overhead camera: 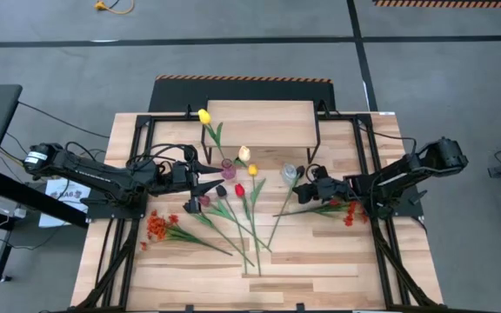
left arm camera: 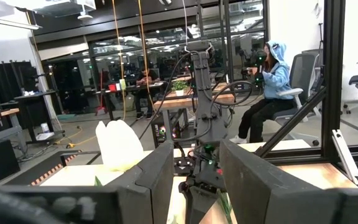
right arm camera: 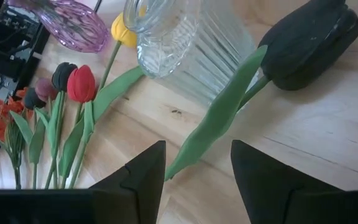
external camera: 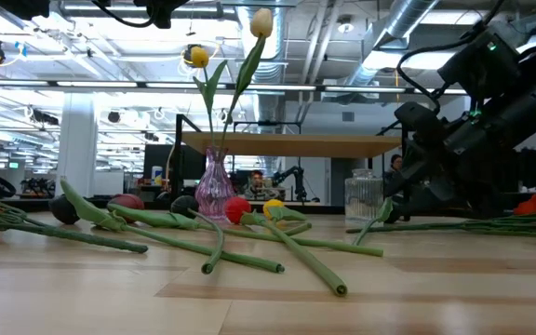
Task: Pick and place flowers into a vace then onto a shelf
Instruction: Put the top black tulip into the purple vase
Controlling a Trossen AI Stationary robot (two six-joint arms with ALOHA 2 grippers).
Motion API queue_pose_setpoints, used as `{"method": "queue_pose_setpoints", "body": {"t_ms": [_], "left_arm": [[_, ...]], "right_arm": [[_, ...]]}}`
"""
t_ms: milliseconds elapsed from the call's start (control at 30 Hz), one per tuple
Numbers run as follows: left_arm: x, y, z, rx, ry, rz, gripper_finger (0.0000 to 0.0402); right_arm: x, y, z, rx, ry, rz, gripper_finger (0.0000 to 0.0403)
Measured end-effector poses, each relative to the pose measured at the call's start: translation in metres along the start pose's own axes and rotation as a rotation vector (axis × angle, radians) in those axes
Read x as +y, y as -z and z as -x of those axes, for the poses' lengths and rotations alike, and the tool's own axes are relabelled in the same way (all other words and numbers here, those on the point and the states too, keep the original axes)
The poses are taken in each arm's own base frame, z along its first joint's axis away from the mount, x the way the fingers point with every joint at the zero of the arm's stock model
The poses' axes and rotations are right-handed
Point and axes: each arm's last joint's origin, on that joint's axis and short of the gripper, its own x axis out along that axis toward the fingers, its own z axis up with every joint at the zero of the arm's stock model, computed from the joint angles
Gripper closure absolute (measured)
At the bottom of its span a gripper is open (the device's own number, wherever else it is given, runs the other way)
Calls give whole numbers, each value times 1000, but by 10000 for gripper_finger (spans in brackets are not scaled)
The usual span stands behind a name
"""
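A pink glass vase point(external camera: 214, 186) stands on the table and holds a yellow tulip point(external camera: 198, 56) and a cream tulip point(external camera: 261, 20) upright. My left gripper point(left arm camera: 196, 168) hangs open, high beside the cream head point(left arm camera: 120, 144), which sits outside its fingers. My right gripper point(right arm camera: 194, 171) is open and low over the table, slanting down. The green stem point(right arm camera: 216, 121) of a dark tulip point(right arm camera: 309, 43) runs between its fingers. That tulip lies on the table beside a clear ribbed glass vase point(right arm camera: 185, 43). The shelf point(overhead camera: 259, 124) stands at the table's far side. My right gripper has the upper part of the dark tulip's stem point(right arm camera: 176, 165) between its open fingers, close to one finger point(right arm camera: 145, 174). Whether that finger touches it, I cannot tell. The tulip lies flat on the table.
Loose tulips lie mid-table: red point(overhead camera: 239, 189), yellow point(overhead camera: 252, 169), dark point(overhead camera: 221, 189), with long stems fanning toward the near edge. An orange spray point(overhead camera: 157, 226) lies near left, another point(overhead camera: 348, 211) by the right arm. A seated person point(left arm camera: 272, 87) is beyond the table.
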Motion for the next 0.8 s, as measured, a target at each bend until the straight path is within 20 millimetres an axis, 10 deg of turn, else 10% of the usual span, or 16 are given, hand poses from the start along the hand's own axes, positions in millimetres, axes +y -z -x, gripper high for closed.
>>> {"method": "queue_pose_setpoints", "body": {"t_ms": [800], "left_arm": [[0,1,0,8,1,-2,280]], "right_arm": [[10,-6,-4,32,43,25,237]]}}
